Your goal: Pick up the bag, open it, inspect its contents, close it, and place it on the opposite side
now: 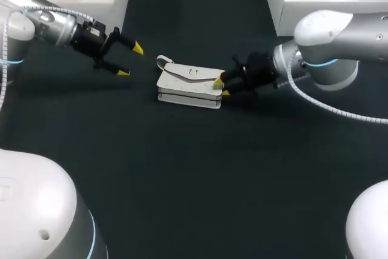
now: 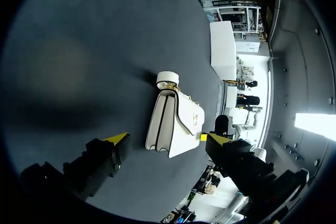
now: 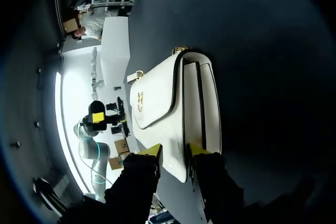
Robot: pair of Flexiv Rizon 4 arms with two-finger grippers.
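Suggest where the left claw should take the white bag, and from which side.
Probably the left short end of the white bag, beside the strap loop, coming in level from the left. It lies flat, flap up, so that thin end should fit between the fingers of the open left claw, which faces it. The right claw is closing on the opposite end.

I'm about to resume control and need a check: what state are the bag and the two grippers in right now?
bag: lying flat on the table, flap closed.
left gripper: open, empty, off the bag's strap end and not touching it.
right gripper: still closing on the bag's other end, one finger over the flap face, the other at the folded side.
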